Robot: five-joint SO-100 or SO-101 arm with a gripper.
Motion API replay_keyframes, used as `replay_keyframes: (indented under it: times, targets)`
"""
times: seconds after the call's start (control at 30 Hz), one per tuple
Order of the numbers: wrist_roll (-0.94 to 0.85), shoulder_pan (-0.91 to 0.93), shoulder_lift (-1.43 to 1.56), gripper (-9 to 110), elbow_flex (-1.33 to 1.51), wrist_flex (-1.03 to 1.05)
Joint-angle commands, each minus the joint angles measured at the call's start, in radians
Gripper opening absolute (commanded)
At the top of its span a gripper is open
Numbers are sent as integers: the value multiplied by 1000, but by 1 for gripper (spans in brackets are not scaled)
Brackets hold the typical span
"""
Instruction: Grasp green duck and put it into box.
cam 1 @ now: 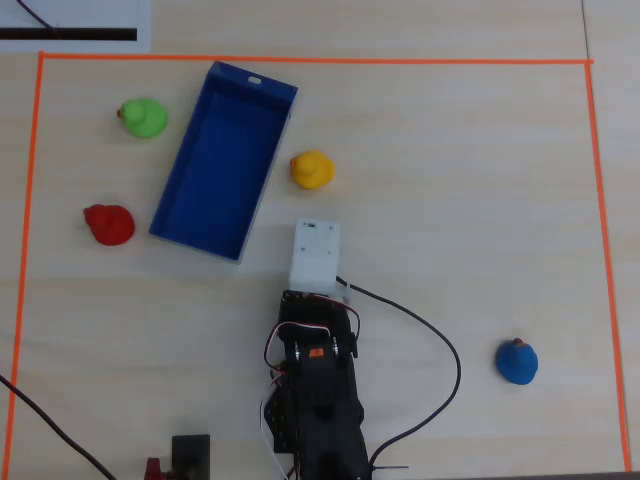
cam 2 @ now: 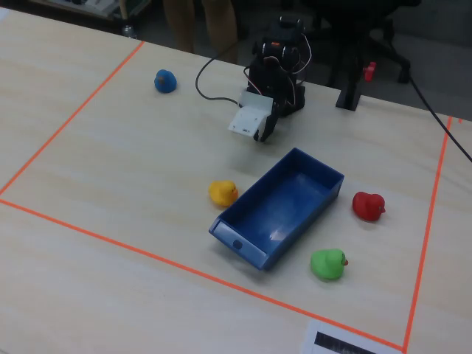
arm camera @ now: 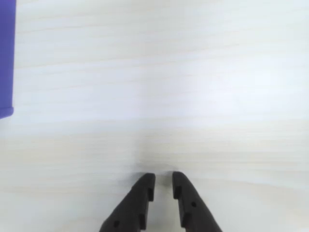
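Green duck (cam 1: pixel 143 118), smooth rounded toy, sits upright on the pale wood-grain worktop (cam 1: pixel 450 180), well apart from the hand (arm camera: pixel 163 181), beyond the box's far corner; in the overhead view its orange beak points left. The box (cam 1: pixel 268 172) is a long, dark blue, low-walled rectangle, long axis diagonal, lying between hand and duck. In the wrist view the hand's two black fingers stand slightly apart, holding nothing, above bare worktop.

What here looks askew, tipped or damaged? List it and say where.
Only the box is askew: it lies diagonal to the orange tape border. It is empty. The green duck, red duck, yellow duck and blue duck look undamaged.
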Motion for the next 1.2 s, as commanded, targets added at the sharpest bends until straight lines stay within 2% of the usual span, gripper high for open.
replay_keyframes:
  times: [0.0,1.17]
  targets:
    - [12,-8,-15,2,-5,17]
    - [-14,-51,-15,2,-3,17]
